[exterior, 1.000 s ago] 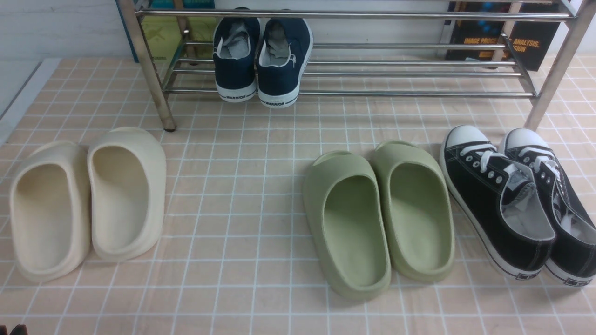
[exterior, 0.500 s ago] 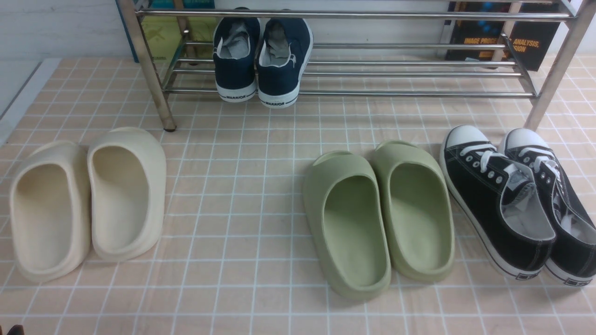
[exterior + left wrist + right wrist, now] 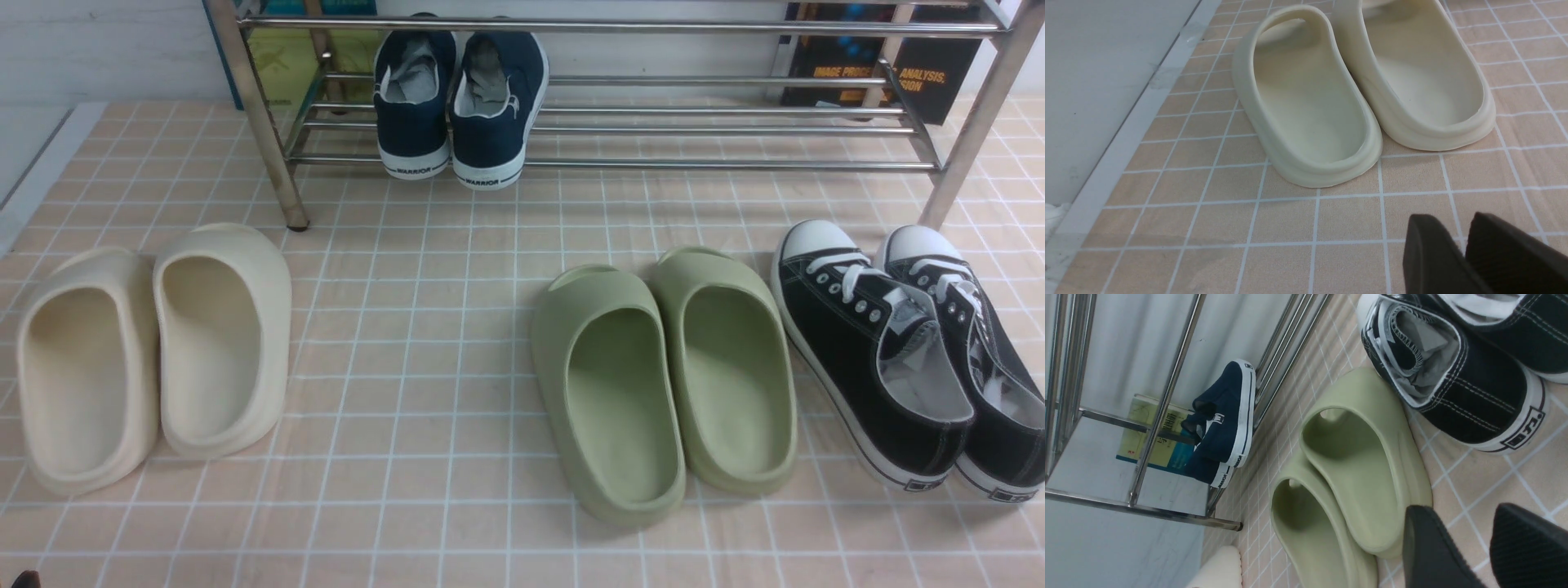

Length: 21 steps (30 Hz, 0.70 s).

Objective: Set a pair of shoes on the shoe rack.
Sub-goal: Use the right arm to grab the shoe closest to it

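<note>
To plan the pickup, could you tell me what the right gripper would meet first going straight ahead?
Probably the heel of the nearer black sneaker, across bare floor from the right gripper; the green slide lies just beside that line, though depth is unclear.

Front wide, facing shoe rack [image 3: 694,164]; wrists low, close.

On the shoe rack [image 3: 694,164], navy sneakers [image 3: 490,131] take the left; rightward bars lie bare.

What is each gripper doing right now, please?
Left gripper: open a little, holding nothing.
Right gripper: open, holding nothing.
</note>
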{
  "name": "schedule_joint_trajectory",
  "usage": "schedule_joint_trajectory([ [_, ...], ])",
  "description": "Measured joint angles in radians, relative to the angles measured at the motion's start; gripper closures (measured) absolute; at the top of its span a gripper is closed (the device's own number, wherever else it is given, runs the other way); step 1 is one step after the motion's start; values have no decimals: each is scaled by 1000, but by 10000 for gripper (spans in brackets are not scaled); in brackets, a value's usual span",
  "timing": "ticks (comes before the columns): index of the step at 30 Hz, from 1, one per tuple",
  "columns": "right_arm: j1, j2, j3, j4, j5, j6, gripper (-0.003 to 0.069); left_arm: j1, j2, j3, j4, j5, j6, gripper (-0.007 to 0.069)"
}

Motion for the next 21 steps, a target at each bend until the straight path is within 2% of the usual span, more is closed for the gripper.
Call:
schedule_joint_trajectory([
  [6,0,0,0,2,-13,-70,419,0,0,0,1,0,0,444],
  [10,0,0,-2,5,-23,-221,419,0,0,0,1,0,0,443],
  [11,0,0,-21,5,-21,-308,419,0,0,0,1,0,0,440],
  [13,0,5,-78,-9,-19,-404,438,0,0,0,1,0,0,438],
  [14,0,6,-93,-12,-19,-413,446,0,0,0,1,0,0,438],
  [15,0,32,-144,-37,-19,-468,478,0,0,0,1,0,0,435],
  [18,0,132,-287,-123,-2,-531,594,0,0,0,1,0,0,431],
  [19,0,204,-357,-187,33,-547,644,0,0,0,1,0,0,429],
  [21,0,273,-433,-248,69,-552,669,0,0,0,1,0,0,428],
])
